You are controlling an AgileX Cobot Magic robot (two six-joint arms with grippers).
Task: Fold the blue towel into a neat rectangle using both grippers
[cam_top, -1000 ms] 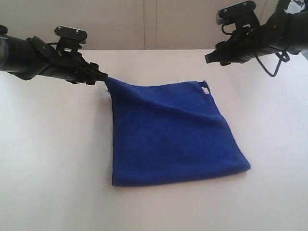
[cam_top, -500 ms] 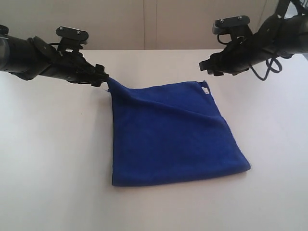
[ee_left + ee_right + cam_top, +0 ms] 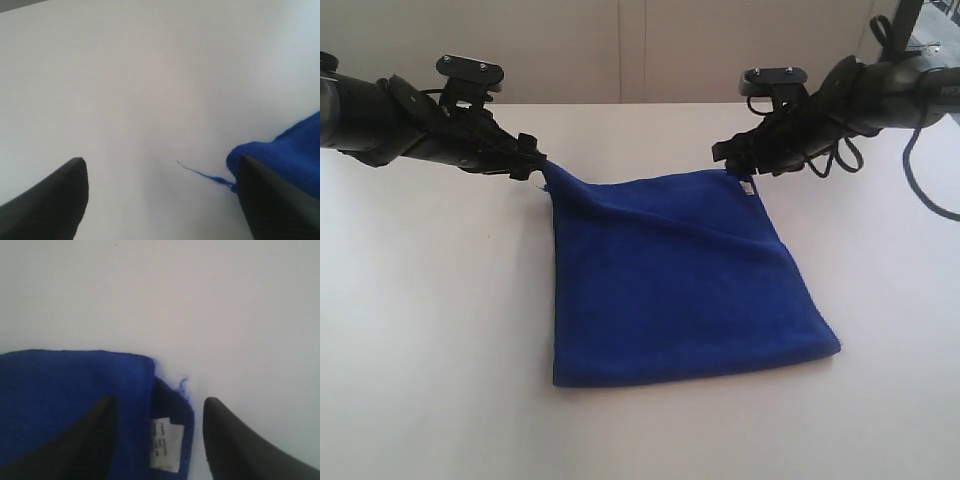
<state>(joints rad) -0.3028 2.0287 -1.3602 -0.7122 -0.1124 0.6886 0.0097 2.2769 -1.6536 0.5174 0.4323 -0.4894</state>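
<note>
Black right gripper (image 3: 724,152) is further left and lower than a second ago, now at the far-right corner of the one deep-blue microfibre towel (image 3: 670,280). Its jaws are spread and straddle the single white tag (image 3: 165,442). Black left gripper (image 3: 534,160): jaws wide apart, far-left towel corner against one finger (image 3: 265,200), not clamped. One loose blue thread (image 3: 200,172). Towel lies mid white table (image 3: 420,350). Two grippers, neither holding anything.

Left hand (image 3: 160,172): jaws spread wide; right hand (image 3: 157,412): jaws part open
</note>
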